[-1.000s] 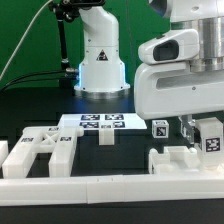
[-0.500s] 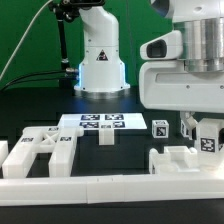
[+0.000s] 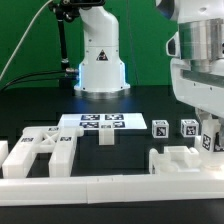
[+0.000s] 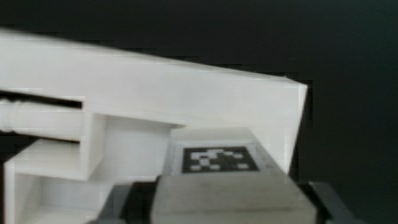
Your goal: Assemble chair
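My gripper (image 3: 211,133) is at the exterior view's right, low over the table. In the wrist view my gripper (image 4: 228,206) is shut on a white square chair leg (image 4: 217,170) with a tag on its side; a dark finger (image 4: 132,206) presses each side. The leg also shows in the exterior view (image 3: 211,141). A larger white chair part (image 4: 160,90) lies just beyond it and shows in the exterior view (image 3: 178,160). Two small tagged cubes (image 3: 160,128) (image 3: 189,127) stand beside it. A white frame part (image 3: 35,155) lies at the left.
The marker board (image 3: 100,121) lies in the middle, before the robot base (image 3: 100,60). A small white block (image 3: 105,136) sits in front of it. A low white rim wall (image 3: 110,190) runs along the front edge.
The arm has shifted toward the exterior view's right, so the second tagged cube now shows in full. The held leg has stayed between the fingers.
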